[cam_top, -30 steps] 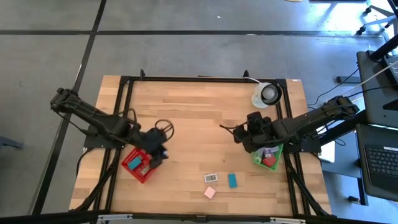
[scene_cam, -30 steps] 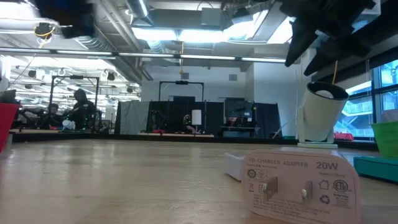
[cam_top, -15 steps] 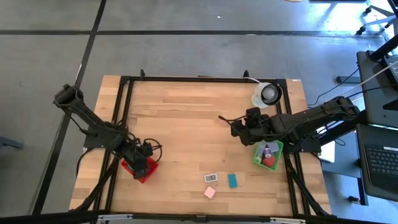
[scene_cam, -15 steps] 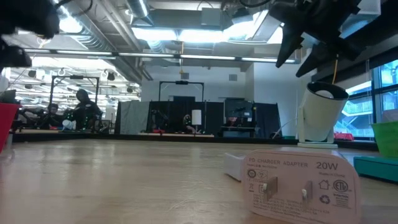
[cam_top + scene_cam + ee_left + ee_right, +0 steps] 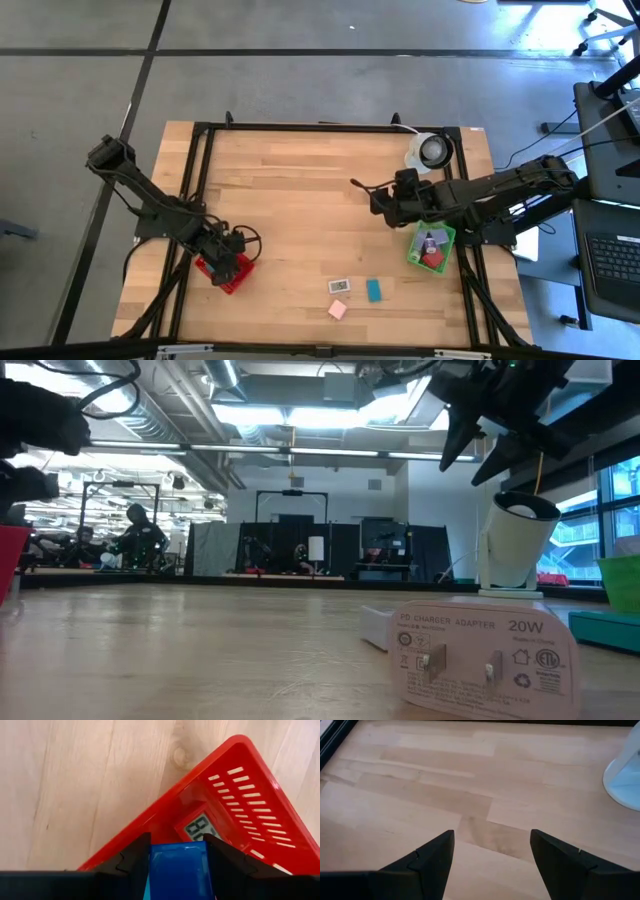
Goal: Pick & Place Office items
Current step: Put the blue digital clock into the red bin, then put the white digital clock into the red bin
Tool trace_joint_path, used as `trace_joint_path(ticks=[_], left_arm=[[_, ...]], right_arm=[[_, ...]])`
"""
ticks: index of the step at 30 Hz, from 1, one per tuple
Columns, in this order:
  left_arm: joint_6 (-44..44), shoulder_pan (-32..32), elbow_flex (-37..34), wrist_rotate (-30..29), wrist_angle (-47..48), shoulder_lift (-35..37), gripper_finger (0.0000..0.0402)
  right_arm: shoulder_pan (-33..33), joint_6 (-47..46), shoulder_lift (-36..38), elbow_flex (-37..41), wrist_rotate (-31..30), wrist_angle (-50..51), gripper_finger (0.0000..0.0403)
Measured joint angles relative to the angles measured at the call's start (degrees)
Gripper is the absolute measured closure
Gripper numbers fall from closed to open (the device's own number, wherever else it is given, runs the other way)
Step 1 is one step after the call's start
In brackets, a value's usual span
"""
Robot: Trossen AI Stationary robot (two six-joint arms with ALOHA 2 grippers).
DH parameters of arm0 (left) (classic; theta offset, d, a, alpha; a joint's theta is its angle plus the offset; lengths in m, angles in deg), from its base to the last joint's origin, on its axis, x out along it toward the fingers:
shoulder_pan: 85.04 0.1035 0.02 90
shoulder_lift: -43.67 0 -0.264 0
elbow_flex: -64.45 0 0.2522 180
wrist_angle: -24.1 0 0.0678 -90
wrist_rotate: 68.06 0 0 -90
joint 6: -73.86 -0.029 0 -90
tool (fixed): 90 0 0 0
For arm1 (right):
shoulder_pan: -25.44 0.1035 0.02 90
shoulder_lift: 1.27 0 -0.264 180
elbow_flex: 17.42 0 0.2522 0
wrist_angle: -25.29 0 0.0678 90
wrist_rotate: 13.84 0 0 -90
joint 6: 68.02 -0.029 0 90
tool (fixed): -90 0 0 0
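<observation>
My left gripper [image 5: 228,262] hangs over the red basket [image 5: 236,275] near the table's left, shut on a blue block [image 5: 177,870]. A red piece with a digit display [image 5: 202,826] lies in that basket. My right gripper [image 5: 378,198] is open above bare wood, left of the green basket [image 5: 432,245], which holds purple and red pieces. A white digital timer, a teal block [image 5: 374,290] and a pink charger [image 5: 338,309] lie flat on the table near its near edge. The charger [image 5: 480,655] fills the low view's foreground. My left gripper pinches the blue block [image 5: 177,852] between its two fingers [image 5: 131,862], one on each side face. It comes from above, pointing down into the red basket. Whether the block's underside rests on the basket floor, I cannot tell.
A white round object with a dark centre [image 5: 430,152] stands at the far right, with a cable running off it. Black frame rails [image 5: 200,180] border the table's sides. Bare wood spreads across the middle [image 5: 310,200]. People sit far behind the table [image 5: 130,535].
My left gripper has moved from the red basket's right side toward the table's left and near edge and now sits low over the basket. My right gripper has moved only slightly toward the far side and is still beside the green basket.
</observation>
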Motion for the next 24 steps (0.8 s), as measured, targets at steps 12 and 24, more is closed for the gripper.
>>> trace_joint_path(ticks=[12, 24], left_arm=[[1.9, 0.0, -0.4, 0.4, -3.6, 0.0, 0.0219], [3.4, 2.2, -0.4, 5.8, -6.7, 1.1, 0.0177]], right_arm=[[-0.4, 2.9, 0.0, 0.0, 0.0, 0.0, 0.0140], [-0.4, 3.7, 0.0, 0.0, 4.9, -0.1, 0.0140]])
